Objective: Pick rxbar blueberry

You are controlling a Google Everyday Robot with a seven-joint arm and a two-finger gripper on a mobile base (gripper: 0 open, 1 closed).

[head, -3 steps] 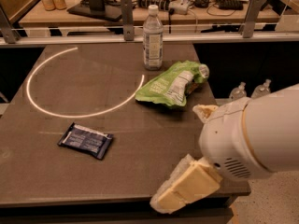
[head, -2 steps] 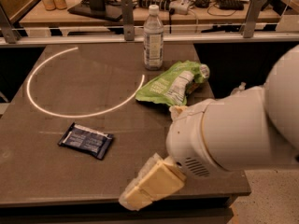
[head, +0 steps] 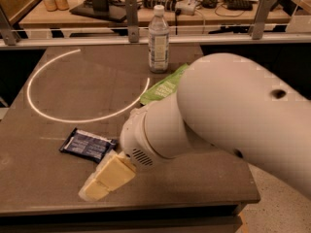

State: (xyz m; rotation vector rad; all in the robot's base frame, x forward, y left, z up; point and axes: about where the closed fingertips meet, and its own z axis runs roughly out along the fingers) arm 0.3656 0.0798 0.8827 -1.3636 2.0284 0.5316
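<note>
The rxbar blueberry is a small flat dark navy wrapper with pale stripes. It lies flat on the dark table, left of centre and near the front. My gripper, pale yellow at the end of the big white arm, hangs just right of and in front of the bar's right end, close above the table. It holds nothing that I can see.
A light-green chip bag lies behind the arm, mostly hidden by it. A clear water bottle stands upright at the back centre. A bright ring of light crosses the table's left half. A rail and a cluttered desk lie beyond.
My arm has swung left and forward across the table. The gripper has gone from the front right edge to beside the bar. The arm now covers most of the green bag.
</note>
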